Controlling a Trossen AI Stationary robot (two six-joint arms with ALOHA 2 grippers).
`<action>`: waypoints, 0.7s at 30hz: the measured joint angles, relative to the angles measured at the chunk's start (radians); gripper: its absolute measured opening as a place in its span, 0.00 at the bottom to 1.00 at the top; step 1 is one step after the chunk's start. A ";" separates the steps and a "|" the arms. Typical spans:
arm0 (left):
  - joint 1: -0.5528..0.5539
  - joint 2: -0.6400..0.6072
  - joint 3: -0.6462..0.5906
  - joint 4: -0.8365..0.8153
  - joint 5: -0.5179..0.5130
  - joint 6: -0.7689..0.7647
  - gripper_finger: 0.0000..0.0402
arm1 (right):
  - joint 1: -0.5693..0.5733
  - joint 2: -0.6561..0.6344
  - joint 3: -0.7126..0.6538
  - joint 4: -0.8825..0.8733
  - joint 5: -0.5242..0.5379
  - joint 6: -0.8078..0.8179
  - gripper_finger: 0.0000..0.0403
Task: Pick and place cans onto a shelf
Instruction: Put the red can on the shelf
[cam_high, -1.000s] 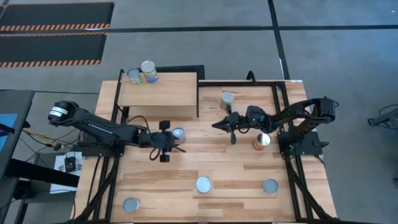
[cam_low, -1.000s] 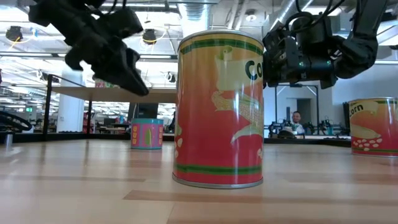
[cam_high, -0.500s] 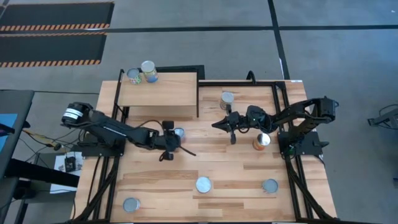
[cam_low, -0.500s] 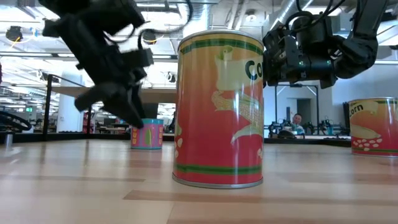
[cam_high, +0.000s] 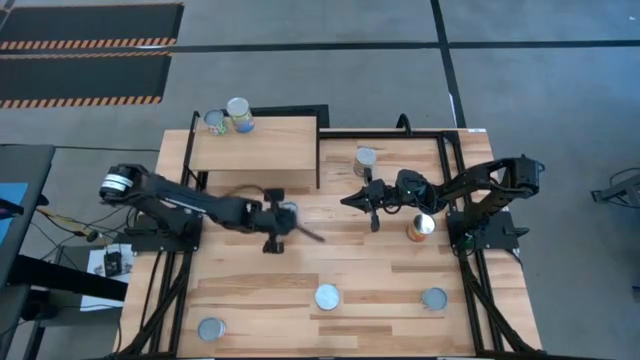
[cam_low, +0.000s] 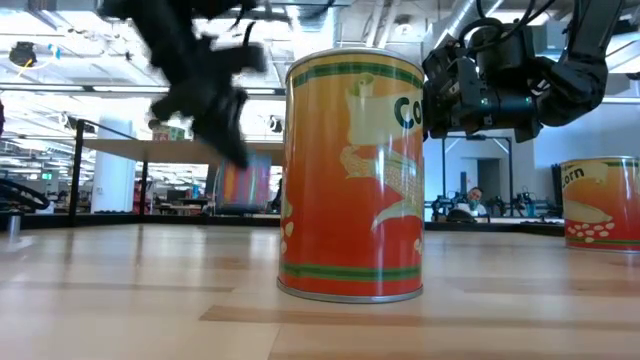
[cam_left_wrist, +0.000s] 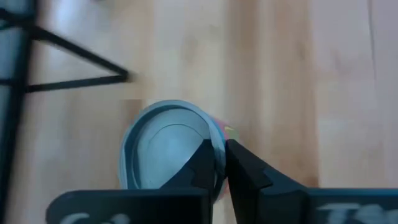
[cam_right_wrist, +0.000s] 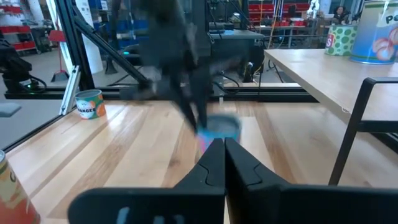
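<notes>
Planked wood surface (cam_high: 350, 270): your left claw (cam_high: 283, 222) is pinching the rim of the pink can (cam_left_wrist: 168, 146) just below the shelf (cam_high: 262, 150); next, lift it onto the shelf. Your right claw (cam_high: 358, 198), pressed together, waits mid-surface.

two cans (cam_high: 228, 117) on shelf (cam_high: 262, 140), others on tabletop

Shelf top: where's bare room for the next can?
The shelf is bare across its middle and right end up to the edge by the black frame. Two cans crowd its far left corner. The left gripper is at a can just below the shelf's front.
</notes>
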 joint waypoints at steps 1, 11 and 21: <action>0.010 -0.013 0.039 -0.053 -0.009 -0.013 0.04 | 0.000 0.000 0.000 0.000 0.000 0.000 0.02; 0.208 -0.084 0.397 -0.331 -0.036 0.001 0.02 | 0.000 0.000 0.000 -0.005 0.000 0.000 0.02; 0.588 0.054 0.552 -0.338 0.077 0.053 0.02 | 0.000 0.000 0.000 -0.004 0.000 -0.002 0.02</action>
